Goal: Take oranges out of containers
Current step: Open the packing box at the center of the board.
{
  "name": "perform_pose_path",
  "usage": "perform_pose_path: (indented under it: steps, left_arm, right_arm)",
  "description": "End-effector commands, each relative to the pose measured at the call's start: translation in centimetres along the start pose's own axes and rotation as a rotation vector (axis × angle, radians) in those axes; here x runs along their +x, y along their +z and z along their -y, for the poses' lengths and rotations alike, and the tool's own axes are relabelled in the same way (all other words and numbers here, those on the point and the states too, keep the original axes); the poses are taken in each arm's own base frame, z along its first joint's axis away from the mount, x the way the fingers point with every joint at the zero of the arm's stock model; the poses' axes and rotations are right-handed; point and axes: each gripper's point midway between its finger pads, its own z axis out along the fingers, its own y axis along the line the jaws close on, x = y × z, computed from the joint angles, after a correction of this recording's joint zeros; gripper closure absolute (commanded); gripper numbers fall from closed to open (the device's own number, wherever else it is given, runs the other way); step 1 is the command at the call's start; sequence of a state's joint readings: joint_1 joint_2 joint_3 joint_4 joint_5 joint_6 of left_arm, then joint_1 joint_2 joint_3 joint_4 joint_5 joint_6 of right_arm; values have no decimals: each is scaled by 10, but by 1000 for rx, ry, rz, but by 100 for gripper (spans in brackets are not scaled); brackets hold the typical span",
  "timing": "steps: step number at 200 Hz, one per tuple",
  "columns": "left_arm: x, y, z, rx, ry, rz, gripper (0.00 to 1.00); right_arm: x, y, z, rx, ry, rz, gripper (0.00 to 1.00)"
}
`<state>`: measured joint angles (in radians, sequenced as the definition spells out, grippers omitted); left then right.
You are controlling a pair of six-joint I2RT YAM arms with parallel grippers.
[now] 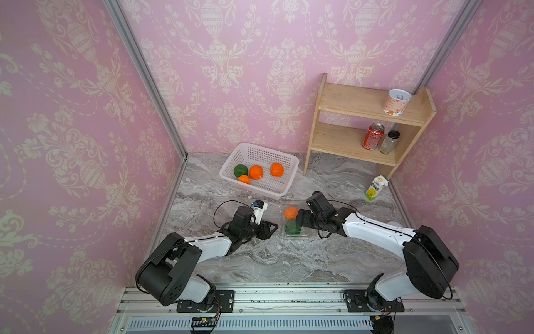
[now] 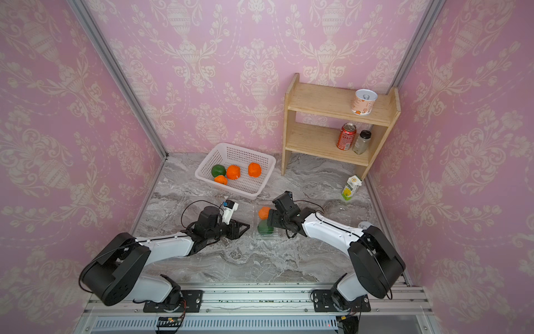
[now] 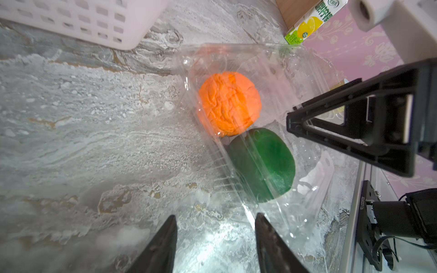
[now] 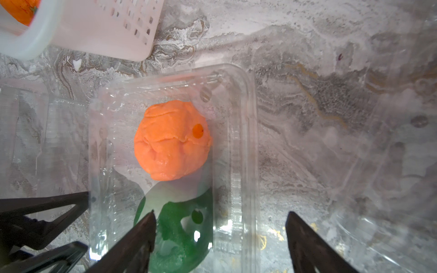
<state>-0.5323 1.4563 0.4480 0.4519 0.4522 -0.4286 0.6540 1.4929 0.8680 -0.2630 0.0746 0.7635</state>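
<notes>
Container (image 4: 246, 106), clear plastic, on surface (image 1: 260, 260) between both hands, holding orange fruit (image 4: 172, 141) and green fruit (image 3: 262, 163), touching. Left hand (image 3: 216, 215) apart, empty, just beside container. Right hand (image 4: 221, 212) apart over green fruit. White perforated basket (image 1: 228, 162) with four fruits (image 1: 256, 172) near.

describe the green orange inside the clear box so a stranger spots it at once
Find the white basket at the back of the marble table; just in front of it lies a clear container holding two fruits. The dark green orange is the one at its near end, beside a bright orange one.
</notes>
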Motion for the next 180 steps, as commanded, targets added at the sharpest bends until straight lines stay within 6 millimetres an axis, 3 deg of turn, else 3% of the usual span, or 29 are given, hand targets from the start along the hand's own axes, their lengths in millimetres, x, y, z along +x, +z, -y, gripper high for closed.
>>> perform_pose_path:
  steps: [1,180]
  left_arm:
    - [0,5,9,37,5,-24,47]
    - [-4,14,14,56,-24,-15,47]
  right_arm:
    - [3,3,9,17,26,3,15]
    - [22,9,-3,83,-102,-24,16]
